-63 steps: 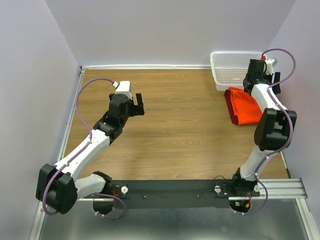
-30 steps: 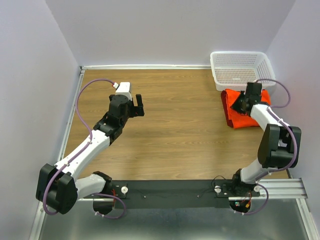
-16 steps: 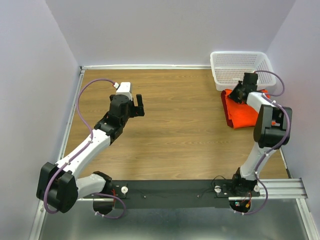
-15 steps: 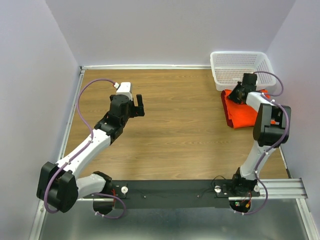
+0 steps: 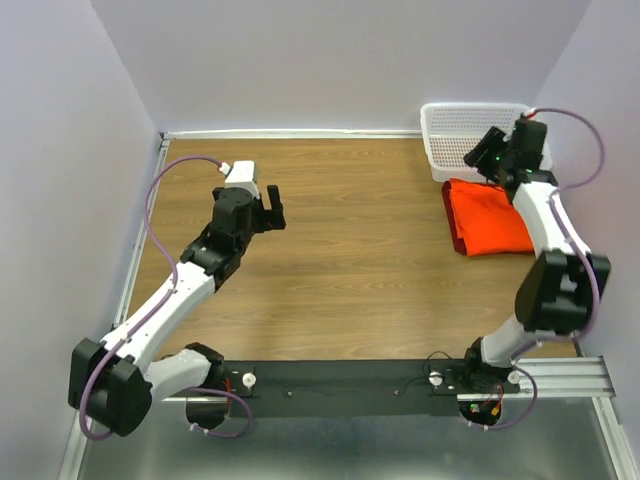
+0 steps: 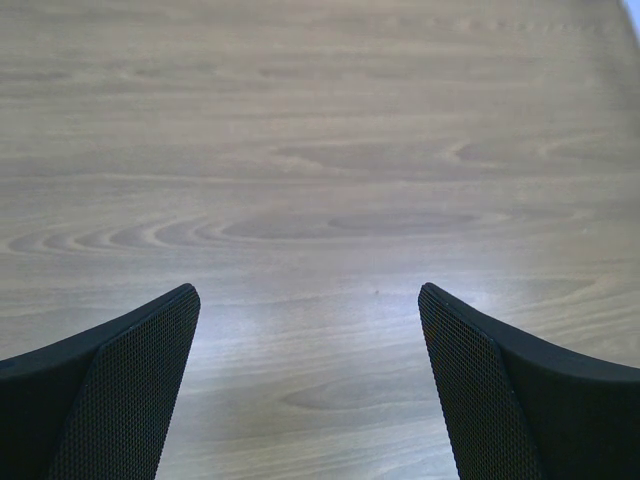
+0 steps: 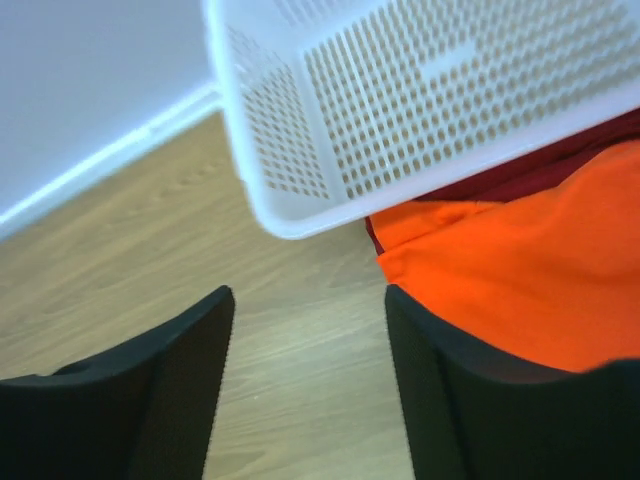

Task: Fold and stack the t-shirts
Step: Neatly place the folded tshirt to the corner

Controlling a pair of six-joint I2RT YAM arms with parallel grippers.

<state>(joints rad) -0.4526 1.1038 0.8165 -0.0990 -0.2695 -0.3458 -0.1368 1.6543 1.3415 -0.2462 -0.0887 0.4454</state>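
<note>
Our left end effector (image 6: 308,300) hangs released near the left edge of the counter (image 5: 350,260). By the far right corner, the orange t-shirt (image 5: 492,215) lies folded atop the maroon t-shirt (image 7: 540,165); our right end effector (image 7: 308,300), released beside the basket (image 5: 450,130), could snag its mesh and rumple the stack

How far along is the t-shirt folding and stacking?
Done: the orange t-shirt lies folded on the dark red t-shirt by the basket. In hand: nothing; the left gripper and right gripper are open and empty. Left: no unfolded shirt shows, so little, if anything.
</note>
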